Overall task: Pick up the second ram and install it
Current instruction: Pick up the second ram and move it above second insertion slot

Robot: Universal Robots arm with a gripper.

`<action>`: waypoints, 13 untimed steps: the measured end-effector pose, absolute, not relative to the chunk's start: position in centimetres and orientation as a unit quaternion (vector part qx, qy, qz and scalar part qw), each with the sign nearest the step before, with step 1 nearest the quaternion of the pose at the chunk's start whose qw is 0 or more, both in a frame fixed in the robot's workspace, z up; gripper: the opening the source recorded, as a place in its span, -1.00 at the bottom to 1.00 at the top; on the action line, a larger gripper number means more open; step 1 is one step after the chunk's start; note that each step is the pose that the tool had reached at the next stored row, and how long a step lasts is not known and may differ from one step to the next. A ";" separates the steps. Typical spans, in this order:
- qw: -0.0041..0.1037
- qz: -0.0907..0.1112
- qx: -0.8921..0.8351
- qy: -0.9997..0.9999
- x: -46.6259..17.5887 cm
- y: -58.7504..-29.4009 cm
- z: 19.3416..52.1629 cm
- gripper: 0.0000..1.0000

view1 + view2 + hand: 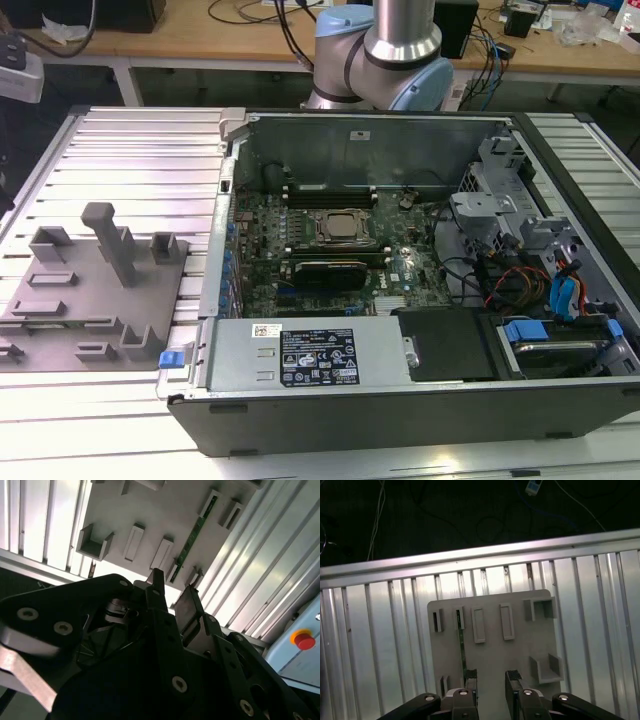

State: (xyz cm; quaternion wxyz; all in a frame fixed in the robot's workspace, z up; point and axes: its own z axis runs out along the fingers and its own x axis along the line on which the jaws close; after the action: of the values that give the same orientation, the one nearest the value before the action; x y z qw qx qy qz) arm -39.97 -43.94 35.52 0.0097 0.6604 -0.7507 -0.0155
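Spread and empty, my gripper (492, 675) hung over the holder tray (520, 655), whose slots kept the second ram (461, 645) on edge for grasping.

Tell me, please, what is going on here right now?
The arm's tool hangs open over the grey holder tray, holding nothing. The second ram, a green stick, stands on edge in a tray slot, well below the fingers and not yet grasped. The open computer case lies beside the tray.
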 end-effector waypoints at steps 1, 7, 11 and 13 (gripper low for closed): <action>0.010 -0.015 0.660 -0.751 -40.0 -43.9 35.4 -0.28; 0.010 -0.015 0.660 -0.751 -40.0 -43.9 35.1 -0.28; 0.010 -0.015 0.660 -0.751 -40.0 -43.9 34.9 -0.28; 0.010 -0.015 0.660 -0.751 -40.0 -43.9 34.8 -0.28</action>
State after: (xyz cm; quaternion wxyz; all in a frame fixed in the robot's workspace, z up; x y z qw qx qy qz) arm -39.97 -43.94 34.79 0.0097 0.6604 -0.7507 -0.0155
